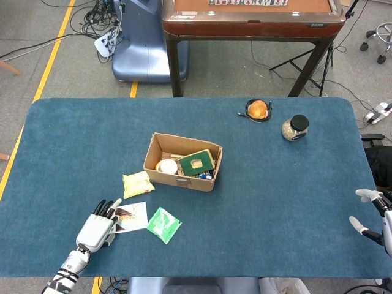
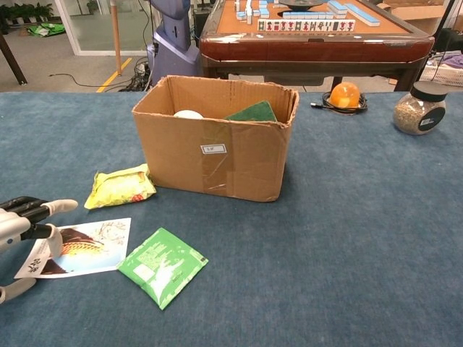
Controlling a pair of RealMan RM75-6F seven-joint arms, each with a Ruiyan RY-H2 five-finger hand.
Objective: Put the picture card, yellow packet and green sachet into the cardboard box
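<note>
The picture card lies slightly skewed on the blue table, at the front left. My left hand is at its left edge. The fingers are stretched out, and the thumb rests on the card; nothing is gripped. The yellow packet lies just behind the card, by the box's left front corner. Right of the card is the green sachet. The open cardboard box stands at mid-table. My right hand hangs at the table's right edge, fingers apart and empty.
Inside the box are a green book and a white round item. At the back right stand a jar with a black lid and an orange ball on a coiled cable. Behind the table is a mahjong table.
</note>
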